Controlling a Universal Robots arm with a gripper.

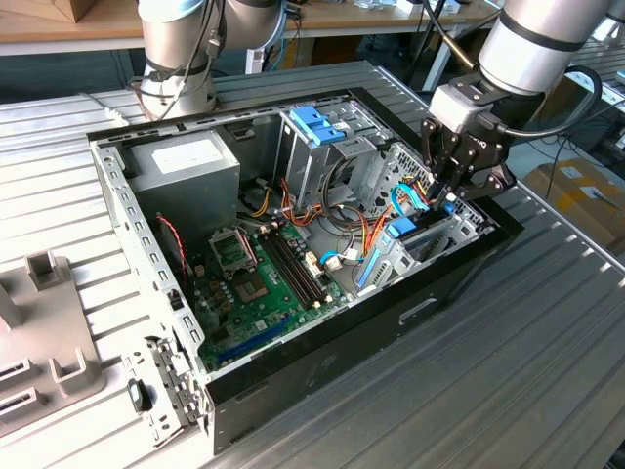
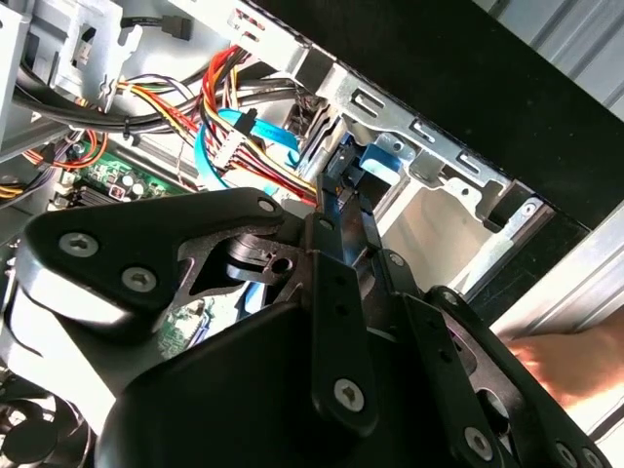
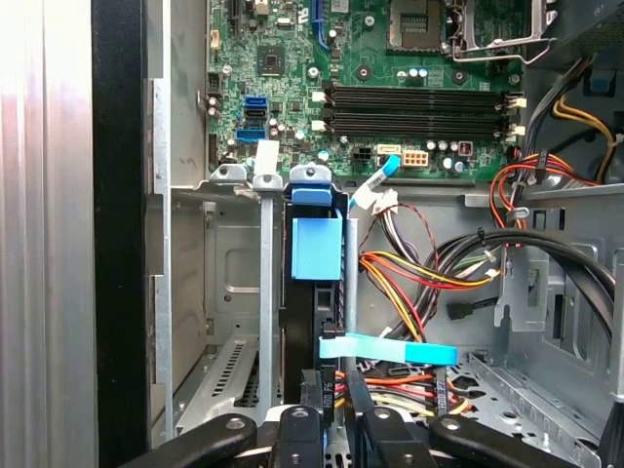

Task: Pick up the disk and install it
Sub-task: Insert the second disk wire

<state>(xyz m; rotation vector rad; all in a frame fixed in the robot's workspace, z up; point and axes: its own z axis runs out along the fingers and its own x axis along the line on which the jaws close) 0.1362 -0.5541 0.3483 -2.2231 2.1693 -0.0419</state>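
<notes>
Black linkages of the jaws (image 3: 336, 414) crowd the near edge of the first wrist view, drawn close together around the dark upright edge of the disk (image 3: 317, 292), so they read as closed on it. The second wrist view shows the same: the fingertips (image 2: 336, 190) pinch in just beside a light-blue piece of the disk's frame.

That disk stands on edge inside the drive bay (image 3: 229, 283), its light-blue frame tab near the bay's metal rails, with a flat blue cable (image 3: 390, 348) crossing just beside it. In the exterior view the gripper (image 1: 451, 191) is lowered into the corner of the computer case (image 1: 322, 371) at the exterior view's right, directly above the blue frame seated in the bay.

By my reading, pickup is finished and installation is well advanced: the disk is already down between the rails. Whether it is fully latched cannot be told, and the jaws have not let go. Beyond lie the motherboard (image 3: 390, 88) and bundled wires (image 3: 429, 273). The case rests on a ribbed metal surface (image 1: 508, 371).
</notes>
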